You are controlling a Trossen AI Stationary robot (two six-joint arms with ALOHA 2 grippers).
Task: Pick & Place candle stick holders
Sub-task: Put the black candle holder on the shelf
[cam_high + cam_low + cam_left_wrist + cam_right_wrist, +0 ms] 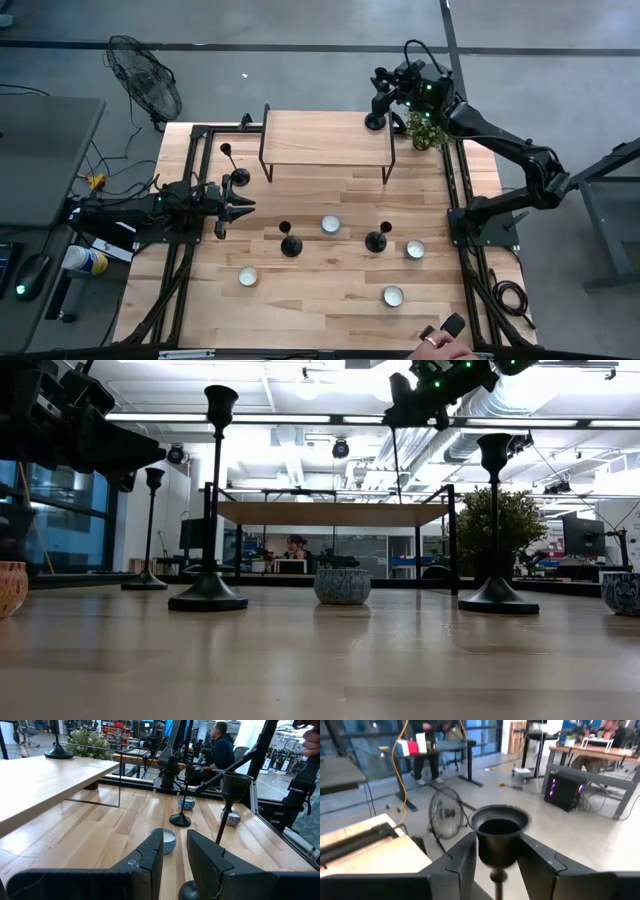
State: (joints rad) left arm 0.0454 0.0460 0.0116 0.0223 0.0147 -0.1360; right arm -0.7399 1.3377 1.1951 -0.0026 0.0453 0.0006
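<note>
The right tool (378,100) is up at the far right corner of the low wooden shelf with thin black legs (325,137), and its 2 dark fingers (535,862) sit on both sides of the top cup of a slim black metal candlestick (499,835), whose round base (375,122) rests on that shelf corner. The fingers look close around the cup, but I cannot tell if they grip it or have let go. A small green plant (425,130) stands just beside that corner. The left tool (240,207) waits low over the left side of the light wooden desk (320,290), with its fingers (145,865) a little apart and nothing between them. 3 more black candlesticks stand upright on the desk: 1 (237,176) near the shelf's left legs, 1 (290,243) in the middle, and 1 (377,240) to its right. 4 small round white tealight candles (331,225) lie around the 2 middle ones. A black floor fan (145,78) stands beyond the desk's far left corner.
</note>
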